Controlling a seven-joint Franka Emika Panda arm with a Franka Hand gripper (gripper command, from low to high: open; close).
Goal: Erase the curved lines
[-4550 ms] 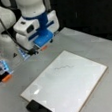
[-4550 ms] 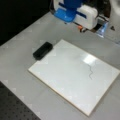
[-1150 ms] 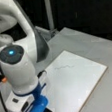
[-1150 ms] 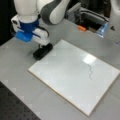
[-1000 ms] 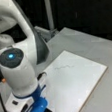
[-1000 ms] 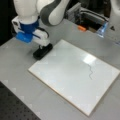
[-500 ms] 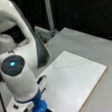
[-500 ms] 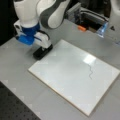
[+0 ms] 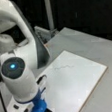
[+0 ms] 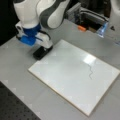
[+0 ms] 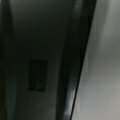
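Curve lines point(image 10: 90, 71) intact on the white board point(image 10: 65, 75), lying toward a front view's right, long axis running roughly top to bottom there; well apart from the hand point(image 10: 43, 51), which sits low over a black eraser block point(image 10: 40, 53) at the board's left corner. Hand's opening: fully open. Wrist view shows a dark surface close up and a pale grey surface at right, no stroke.
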